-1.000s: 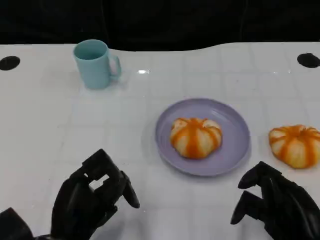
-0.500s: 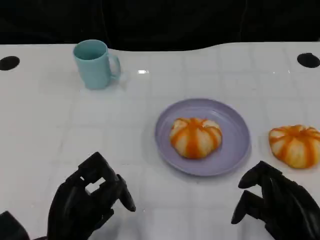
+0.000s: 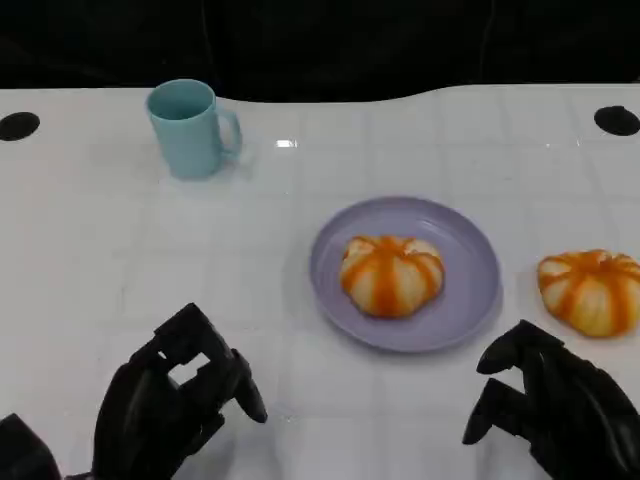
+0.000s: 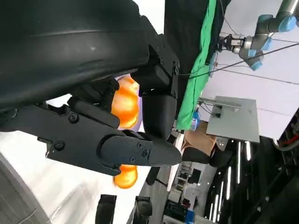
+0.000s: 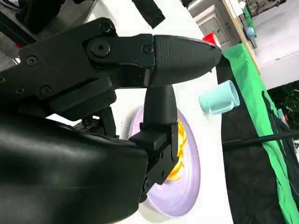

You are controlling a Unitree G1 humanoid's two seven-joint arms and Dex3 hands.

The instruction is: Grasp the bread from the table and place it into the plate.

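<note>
Sitting dome-up, round, without a long axis: 1 bread (image 3: pixel 391 274) on plate (image 3: pixel 470 310), 1 bun (image 3: pixel 592 290) beside it; left hand (image 3: pixel 175 398), right hand (image 3: pixel 555 400) empty, fingers apart.

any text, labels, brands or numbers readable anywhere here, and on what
None can be read.
The teal mug, the purple plate and both striped breads, one on the plate and one on the table, are plain.
The left hand and right hand carry no legible marking.
Background items in the left wrist view are too small and blurred to tell.
</note>
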